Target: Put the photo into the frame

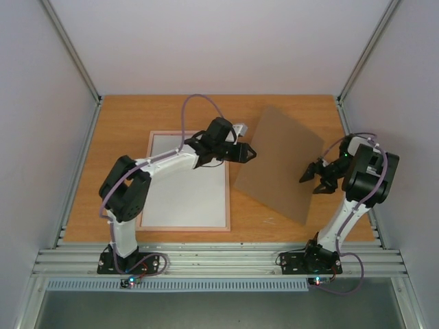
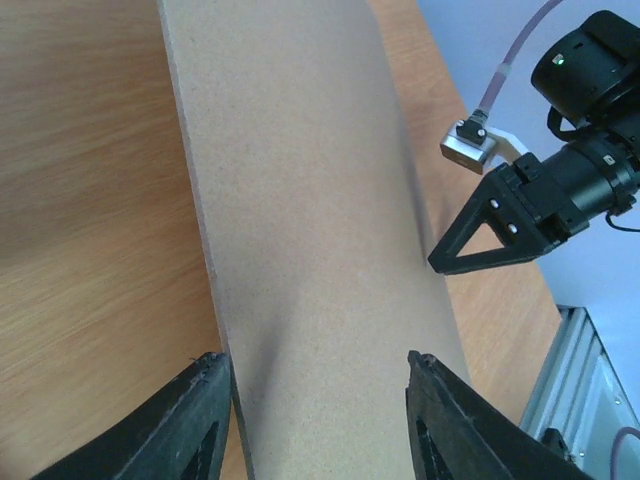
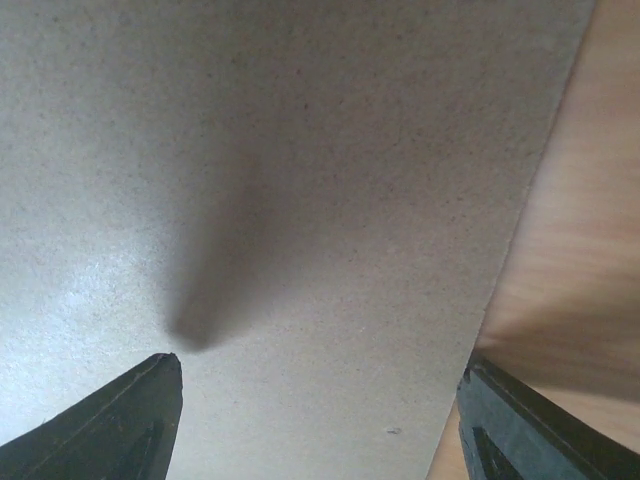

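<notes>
The frame [image 1: 185, 228] lies flat just behind the left tool [image 1: 251, 153], its inside plain pale; I cannot make out the photo. That tool and the right tool [image 1: 309, 180] hang released above opposite edges of the brown backing board [image 1: 281, 164]. Flat on the surface [image 1: 123, 123], it likely needs one edge levered up first.

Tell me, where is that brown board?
From above, the brown board lies angled right of centre, beside the pink frame, between the left gripper and right gripper.
</notes>
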